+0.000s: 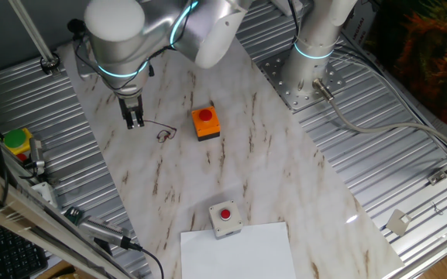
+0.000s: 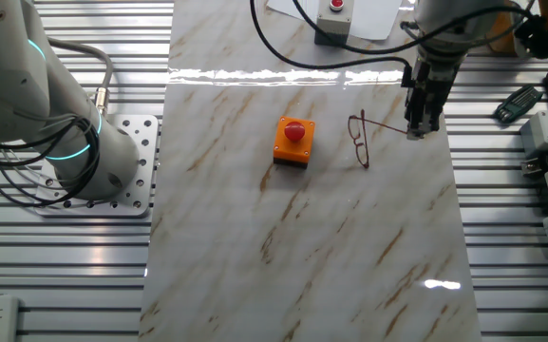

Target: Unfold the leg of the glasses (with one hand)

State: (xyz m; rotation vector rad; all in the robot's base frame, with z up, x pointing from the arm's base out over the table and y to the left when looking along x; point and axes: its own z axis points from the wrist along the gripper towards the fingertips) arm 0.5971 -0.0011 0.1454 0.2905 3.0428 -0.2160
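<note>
Glasses point(image 2: 359, 140) lying on bench point(image 2: 302, 237): light, thin, fragile wire | pincer point(image 2: 418, 131) closed on extended leg tip | grip leg gently near its end.

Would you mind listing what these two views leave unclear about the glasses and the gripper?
- Glasses: too small in one fixed view to read the hinges or the second leg.
- Gripper: the other fixed view shows it at the tip of one leg of the glasses, but how firmly it pinches is unresolved.
- Finger gap: too small in both views.
</note>
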